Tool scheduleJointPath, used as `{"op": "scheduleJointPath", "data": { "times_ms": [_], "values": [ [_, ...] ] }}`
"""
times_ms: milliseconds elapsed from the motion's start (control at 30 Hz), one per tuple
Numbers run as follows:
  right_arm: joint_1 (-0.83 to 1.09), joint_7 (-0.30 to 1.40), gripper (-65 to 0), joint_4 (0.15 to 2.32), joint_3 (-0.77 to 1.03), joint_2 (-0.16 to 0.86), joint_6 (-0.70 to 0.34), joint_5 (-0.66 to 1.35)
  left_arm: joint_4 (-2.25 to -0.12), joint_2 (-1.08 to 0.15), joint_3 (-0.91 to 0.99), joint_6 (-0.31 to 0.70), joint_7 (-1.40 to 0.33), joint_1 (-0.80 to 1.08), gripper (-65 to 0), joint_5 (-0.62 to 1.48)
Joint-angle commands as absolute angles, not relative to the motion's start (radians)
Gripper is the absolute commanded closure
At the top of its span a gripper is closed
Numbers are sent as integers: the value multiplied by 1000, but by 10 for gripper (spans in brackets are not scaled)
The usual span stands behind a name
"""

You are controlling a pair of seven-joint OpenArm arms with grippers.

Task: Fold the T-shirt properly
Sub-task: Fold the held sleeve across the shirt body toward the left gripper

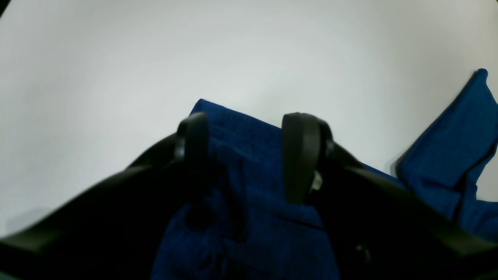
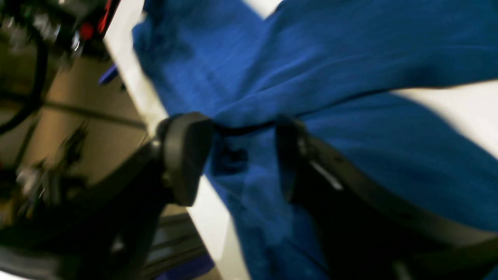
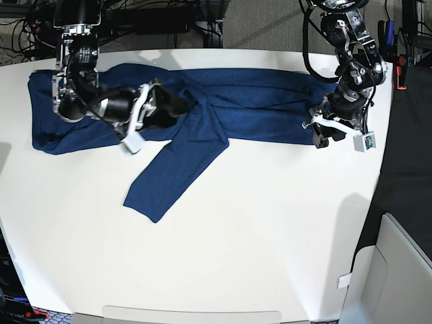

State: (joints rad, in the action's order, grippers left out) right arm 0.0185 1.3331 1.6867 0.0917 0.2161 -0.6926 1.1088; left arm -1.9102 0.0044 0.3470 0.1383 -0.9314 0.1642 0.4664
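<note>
The dark blue T-shirt (image 3: 256, 108) lies stretched in a long band across the far part of the white table (image 3: 270, 236), with one flap (image 3: 169, 175) hanging toward the middle. My left gripper (image 3: 322, 137) sits at the shirt's right end. In the left wrist view its fingers stand apart (image 1: 245, 155) with a corner of the cloth (image 1: 249, 194) between them. My right gripper (image 3: 183, 102) is over the shirt's left-middle. In the blurred right wrist view it (image 2: 239, 155) stands apart astride a bunched fold (image 2: 350, 58).
Cables and gear (image 3: 169, 20) lie beyond the table's far edge. The table's far edge (image 2: 132, 77) runs close to my right gripper, with a frame and floor below. A pale panel (image 3: 398, 270) stands off the table's right front.
</note>
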Motion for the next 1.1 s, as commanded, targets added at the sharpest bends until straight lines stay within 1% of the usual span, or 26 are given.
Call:
{"op": "scheduleJointPath", "data": {
  "times_ms": [0,100,233,333,433,600,733,933,1067],
  "values": [
    [1,1320,-331,1705,127,236,-698,1138,-1929,-2,344,142,-911,157,-293,476],
    [-27,1316,-331,1695,237,248,-698,1130,-1929,4,341,142,-911,157,-293,476],
    [-97,1253,-331,1675,303,245,-698,1001,-1929,19,341,142,-911,157,-293,476],
    [-171,1218,-331,1673,294,229,-698,869,-1929,24,340,142,-911,157,-293,476],
    [-243,1205,-331,1644,292,182,-698,711,-1929,33,343,142,-911,157,-293,476],
    [-335,1119,-333,1526,292,105,-698,440,-1931,30,349,142,-911,159,-293,476],
    [-418,1044,-334,1402,292,67,-698,254,-1931,30,349,143,-911,171,-293,476],
    [-498,923,-334,1290,292,47,-698,160,-1931,30,349,143,-911,173,-293,476],
    [-544,857,-334,1188,291,47,-654,153,-1931,28,351,143,-911,173,-293,476]
  ]
}}
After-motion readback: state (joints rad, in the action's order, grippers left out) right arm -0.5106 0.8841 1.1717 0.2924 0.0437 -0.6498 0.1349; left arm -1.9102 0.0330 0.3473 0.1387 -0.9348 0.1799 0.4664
